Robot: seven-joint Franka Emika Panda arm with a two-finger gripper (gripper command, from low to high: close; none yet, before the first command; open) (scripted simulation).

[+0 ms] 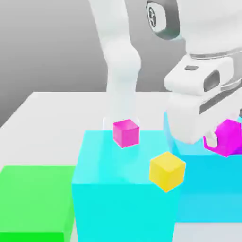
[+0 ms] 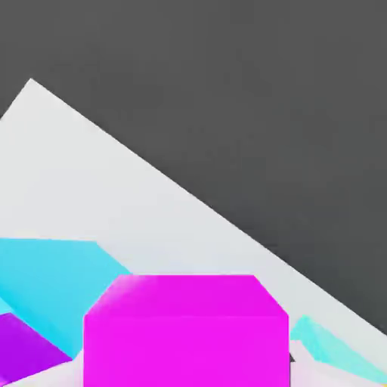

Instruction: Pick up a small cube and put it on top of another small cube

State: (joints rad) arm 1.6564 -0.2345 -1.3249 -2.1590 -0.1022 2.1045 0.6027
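The gripper (image 1: 222,137) is narrow, with its fingers closed upon the magenta cube (image 1: 228,137), which it holds at the exterior view's right, above the blue block (image 1: 208,189). In the hand view, the pale fingers (image 2: 302,370) stand at two opposite sides of this cube. The violet cube (image 2: 26,351) is near it, partly hidden; in the exterior view a small piece of it is seen at the border, behind the magenta cube. I cannot tell if these two cubes touch. At the exterior view's left of the blue block is the cyan block (image 1: 125,208). The pink cube (image 1: 126,133) is by its far edge, and the yellow cube (image 1: 167,171) is at its near corner on the blue block's side, overlapping the front edge in the exterior view. Between the pink cube and the near edge, the cyan top has a bare area, and a strip of it is free also toward the green block (image 1: 35,203). The green block has a wide, flat top. Behind the blocks, the pale table (image 1: 56,123) offers open room until its straight far edge.
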